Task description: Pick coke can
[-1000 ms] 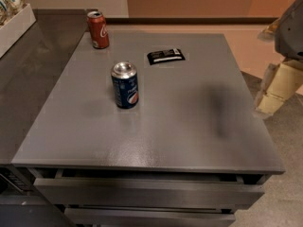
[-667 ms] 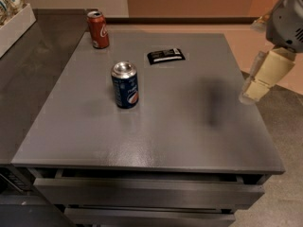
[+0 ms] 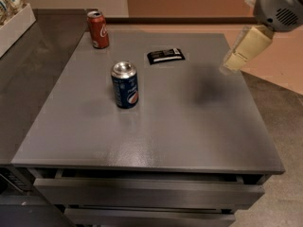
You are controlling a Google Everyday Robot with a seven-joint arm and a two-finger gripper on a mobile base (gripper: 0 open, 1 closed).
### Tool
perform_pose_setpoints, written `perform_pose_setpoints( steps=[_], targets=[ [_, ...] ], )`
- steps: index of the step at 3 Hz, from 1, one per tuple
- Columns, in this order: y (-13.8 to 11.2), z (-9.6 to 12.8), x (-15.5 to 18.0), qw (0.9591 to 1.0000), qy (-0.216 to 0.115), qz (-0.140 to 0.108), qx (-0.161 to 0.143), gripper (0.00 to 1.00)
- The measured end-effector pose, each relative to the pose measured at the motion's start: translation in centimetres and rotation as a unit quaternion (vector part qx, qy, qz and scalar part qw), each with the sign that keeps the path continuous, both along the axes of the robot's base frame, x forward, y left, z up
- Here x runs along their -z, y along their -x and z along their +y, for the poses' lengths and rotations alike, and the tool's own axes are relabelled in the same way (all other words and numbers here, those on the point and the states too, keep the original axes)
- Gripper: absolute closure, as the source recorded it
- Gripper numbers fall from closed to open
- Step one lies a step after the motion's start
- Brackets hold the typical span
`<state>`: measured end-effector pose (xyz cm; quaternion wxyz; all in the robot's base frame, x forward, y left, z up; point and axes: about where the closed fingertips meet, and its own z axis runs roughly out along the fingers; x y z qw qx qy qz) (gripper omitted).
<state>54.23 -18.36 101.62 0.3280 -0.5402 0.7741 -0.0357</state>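
Observation:
The coke can [image 3: 98, 30], red with white lettering and a silver top, stands upright at the far left corner of the grey table [image 3: 189, 126]. My gripper [image 3: 234, 60] hangs above the table's right edge, far to the right of the can, with cream-coloured fingers pointing down and left below the grey wrist.
A dark blue Pepsi can [image 3: 125, 85] stands upright left of the table's middle. A flat black packet [image 3: 165, 56] lies behind it. A white tray with snack bags [image 3: 12, 13] sits on the counter at the far left. Drawers run under the table's front edge.
My gripper has moved up and to the left, from beside the table's right edge to above it. The cans and packet have not moved.

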Motion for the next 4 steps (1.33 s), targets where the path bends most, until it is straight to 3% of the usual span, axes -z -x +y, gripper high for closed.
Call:
perform_pose_setpoints(
  steps=[1, 2, 4],
  targets=[
    [-3.1, 1.4, -0.4, 0.9993, -0.027, -0.026, 0.002, 0.00],
    [-5.7, 2.7, -0.1, 0.9983, -0.050, -0.030, 0.005, 0.00],
    [-10.0, 6.9, 0.4, 0.9949, -0.101, -0.006, -0.003, 0.00]
  ],
)
